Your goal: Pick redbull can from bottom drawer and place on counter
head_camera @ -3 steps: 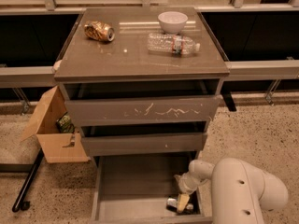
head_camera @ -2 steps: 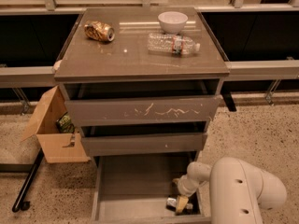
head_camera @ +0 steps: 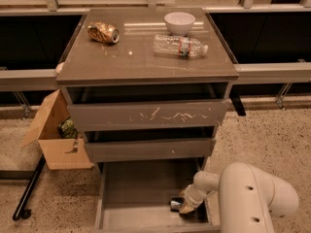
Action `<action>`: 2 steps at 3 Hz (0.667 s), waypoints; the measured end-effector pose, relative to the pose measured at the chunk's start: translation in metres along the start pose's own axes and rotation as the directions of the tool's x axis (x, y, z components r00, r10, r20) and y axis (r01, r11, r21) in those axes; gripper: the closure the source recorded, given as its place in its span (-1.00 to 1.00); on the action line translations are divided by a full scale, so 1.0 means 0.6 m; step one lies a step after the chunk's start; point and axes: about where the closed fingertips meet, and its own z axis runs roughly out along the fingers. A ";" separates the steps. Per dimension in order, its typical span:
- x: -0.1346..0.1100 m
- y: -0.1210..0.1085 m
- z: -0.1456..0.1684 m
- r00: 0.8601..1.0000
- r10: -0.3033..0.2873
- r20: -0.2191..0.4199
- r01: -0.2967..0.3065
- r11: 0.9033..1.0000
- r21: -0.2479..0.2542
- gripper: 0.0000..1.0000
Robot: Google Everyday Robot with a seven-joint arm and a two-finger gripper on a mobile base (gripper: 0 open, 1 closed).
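Far left, a cardboard box (head_camera: pixel 57 147) sits on the floor beside the cabinet, out of play. Up on the counter (head_camera: pixel 131 64) a dented can (head_camera: pixel 103 32) lies at the back left. A bowl (head_camera: pixel 180 22) and a bottle (head_camera: pixel 180 45) hold the back right, and the front strip is bare.

Down to the bottom drawer (head_camera: pixel 129 195), pulled out towards us, its left and middle floor showing nothing. And here's the spot that matters: the redbull can (head_camera: pixel 175 204) is in the drawer's right front corner area, a small dark-and-silver shape close to the right wall. Right against it, on its right side, is the gripper (head_camera: pixel 187 207), reaching down and leftward into the drawer. So the can lies immediately left of the gripper tip, touching it or as near as makes no difference. Whether the gripper is clamped on the can or merely beside it, I cannot tell. The can's long axis I can't call either: too little of it shows to say upright or on its side.

Further right, the white arm (head_camera: pixel 252 198) bulks over the drawer's right edge, entering from the lower right. My read: the lift has to go straight up first, clear of the two drawer fronts overhanging behind. Then it goes back and up to that bare front strip. The risk, I'd say, is clipping the middle drawer on the way.
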 end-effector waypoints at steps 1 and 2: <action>-0.019 0.003 -0.029 0.999 -0.037 0.017 0.036 0.999 0.030 0.71; -0.051 0.012 -0.095 0.993 -0.086 0.078 0.081 0.995 0.062 1.00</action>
